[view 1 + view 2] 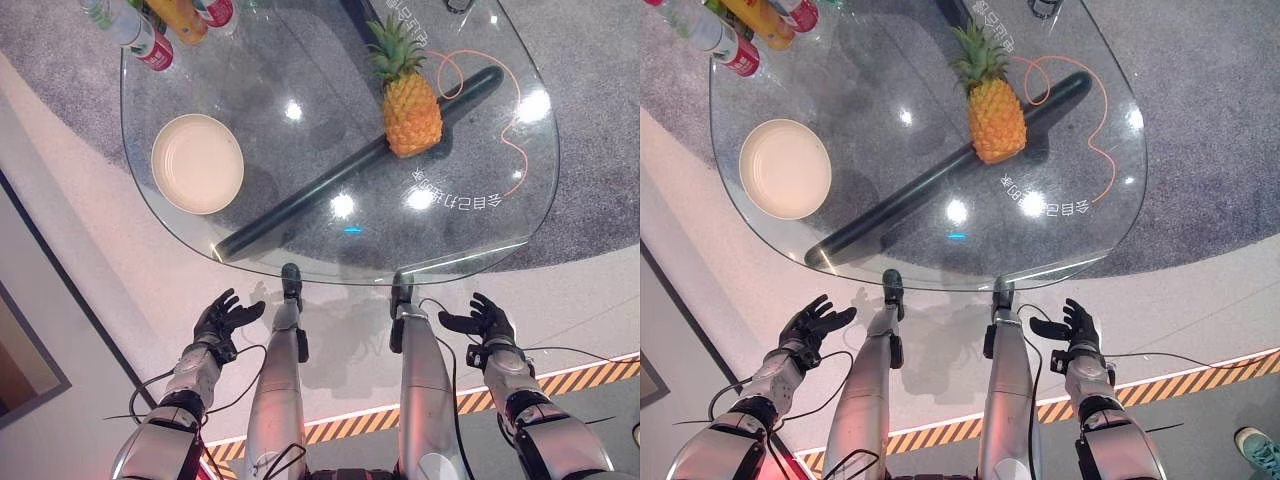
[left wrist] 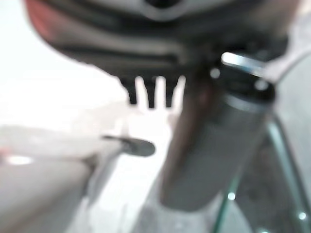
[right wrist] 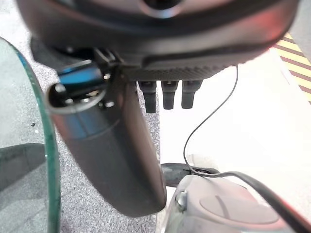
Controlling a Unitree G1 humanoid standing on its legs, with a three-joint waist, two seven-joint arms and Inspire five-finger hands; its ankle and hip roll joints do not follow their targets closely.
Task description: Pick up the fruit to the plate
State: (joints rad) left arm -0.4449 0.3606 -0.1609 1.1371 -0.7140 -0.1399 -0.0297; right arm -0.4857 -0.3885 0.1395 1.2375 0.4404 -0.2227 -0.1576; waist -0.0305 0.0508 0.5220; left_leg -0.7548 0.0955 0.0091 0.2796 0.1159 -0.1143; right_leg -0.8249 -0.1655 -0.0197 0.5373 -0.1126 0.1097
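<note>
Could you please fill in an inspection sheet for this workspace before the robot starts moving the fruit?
Surface: glass table, transparent, with lamp glare.
Job's things: pineapple on the table's right half, not held; plate on the left half, nothing on it.
Clutter: bottles and cans at the far left corner.
Hands: left hand and right hand open, holding nothing, below the table's near edge.
Cables: orange cord looping to the right of the pineapple.
Surroundings: grey carpet under the table; orange-black hazard stripe on the floor; a shoe at the lower right.
</note>
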